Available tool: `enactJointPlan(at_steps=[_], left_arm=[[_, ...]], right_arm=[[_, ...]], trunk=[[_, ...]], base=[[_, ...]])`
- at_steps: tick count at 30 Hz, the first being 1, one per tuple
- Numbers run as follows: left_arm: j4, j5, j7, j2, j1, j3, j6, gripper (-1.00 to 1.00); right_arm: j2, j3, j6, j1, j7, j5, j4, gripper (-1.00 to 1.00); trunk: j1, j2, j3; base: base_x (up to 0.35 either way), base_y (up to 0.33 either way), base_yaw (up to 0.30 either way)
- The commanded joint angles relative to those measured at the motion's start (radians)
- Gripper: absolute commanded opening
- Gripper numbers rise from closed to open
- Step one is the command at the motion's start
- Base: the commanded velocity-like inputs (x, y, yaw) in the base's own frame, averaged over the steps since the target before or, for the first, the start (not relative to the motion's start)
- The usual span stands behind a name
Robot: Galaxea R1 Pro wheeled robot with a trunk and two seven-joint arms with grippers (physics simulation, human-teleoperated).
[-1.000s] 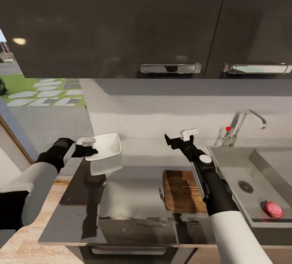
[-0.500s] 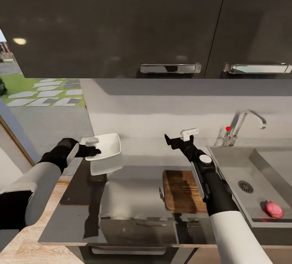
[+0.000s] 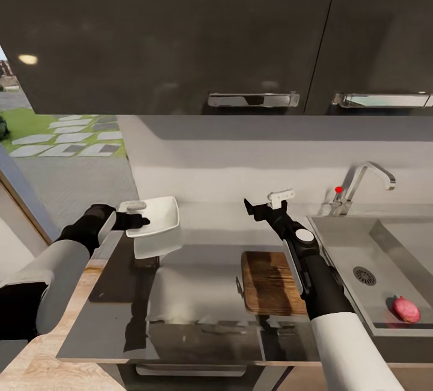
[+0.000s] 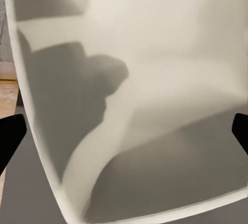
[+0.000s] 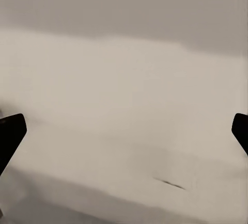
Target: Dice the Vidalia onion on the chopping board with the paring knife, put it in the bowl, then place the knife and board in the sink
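The one bowl [image 3: 157, 223] stayed level, under open left pincer [image 3: 136, 219]; right pincer [image 3: 263, 203] wide.

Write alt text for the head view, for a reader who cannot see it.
The left gripper is open over a white bowl on the grey countertop, while the right gripper hovers open beyond a wooden chopping board. At right, a reddish onion lies in the steel sink, under dark cabinets.

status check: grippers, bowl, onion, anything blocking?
Left gripper at the shallow white squarish bowl, open. Right gripper open, empty, above the grey countertop. Pinkish onion in the steel sink. No obstruction visible.
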Motion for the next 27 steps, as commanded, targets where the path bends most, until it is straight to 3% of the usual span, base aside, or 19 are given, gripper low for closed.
enactJointPlan(at_steps=[1, 18, 27], left_arm=[[-0.001, 0.0, -0.004, 0.0, -0.001, 0.002, 0.004, 1.0], [-0.001, 0.0, -0.008, 0.001, -0.001, 0.001, 0.001, 1.0], [-0.001, 0.001, -0.009, 0.015, -0.001, 0.002, 0.002, 1.0]], right_arm=[[0.001, -0.001, 0.005, -0.001, 0.006, 0.01, -0.002, 1.0], [0.001, -0.001, 0.005, -0.001, 0.006, 0.01, -0.002, 1.0], [0.001, -0.002, 0.005, -0.001, 0.005, 0.01, -0.002, 1.0]], trunk=[[0.001, -0.002, -0.003], [0.001, -0.002, -0.006], [0.001, -0.002, -0.006]], base=[[0.0, 0.0, 0.0], [0.109, 0.036, 0.0], [0.015, 0.005, 0.0]])
